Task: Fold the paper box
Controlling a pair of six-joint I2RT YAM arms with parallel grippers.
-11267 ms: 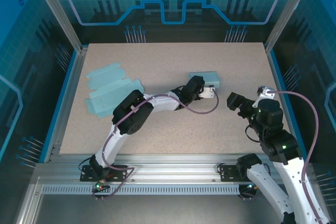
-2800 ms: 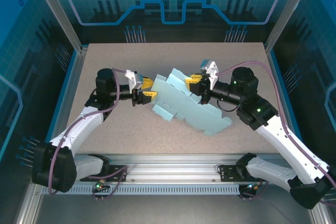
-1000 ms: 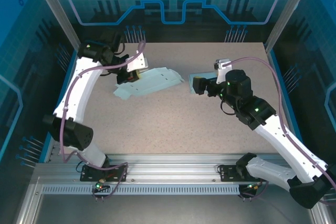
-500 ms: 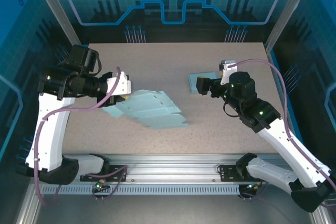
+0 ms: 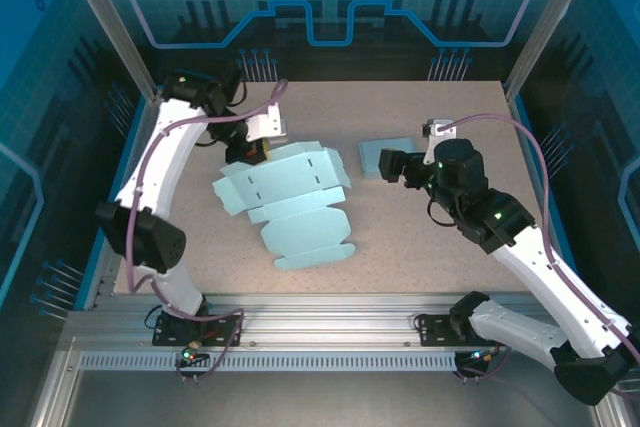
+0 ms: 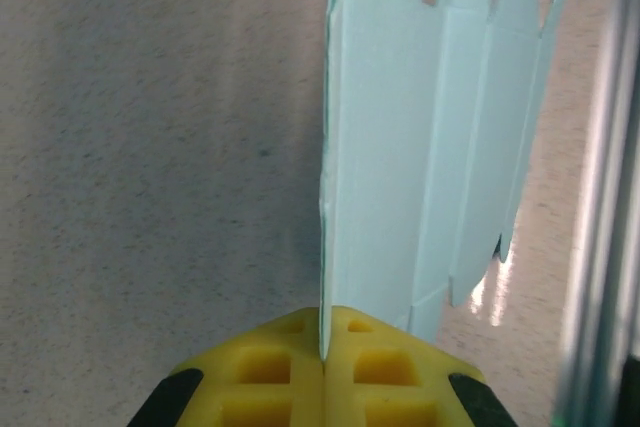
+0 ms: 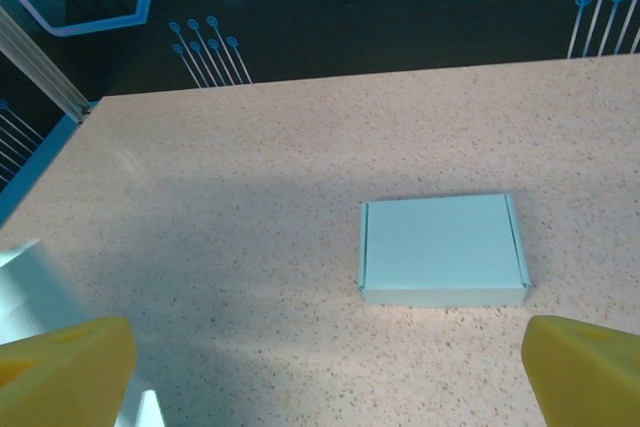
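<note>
A flat, unfolded pale blue paper box (image 5: 290, 205) hangs over the left-middle of the table, its creased panels and flaps showing. My left gripper (image 5: 254, 151) is shut on its far edge. In the left wrist view the yellow fingers (image 6: 270, 367) pinch the thin edge of the paper box (image 6: 420, 147), which stretches away from them. My right gripper (image 5: 388, 162) hovers open at the right-middle. In the right wrist view its yellow fingertips (image 7: 70, 362) stand wide apart, with nothing between them.
A finished, folded pale blue box (image 7: 443, 249) lies flat on the speckled table beyond my right gripper, partly covered by it in the top view (image 5: 371, 154). Metal frame rails (image 5: 130, 162) border the table on the near side.
My left arm swung from the middle to the left and now holds the sheet up. The sheet now hangs from my left gripper, toward the table's middle. My right gripper moved left and slightly up.
</note>
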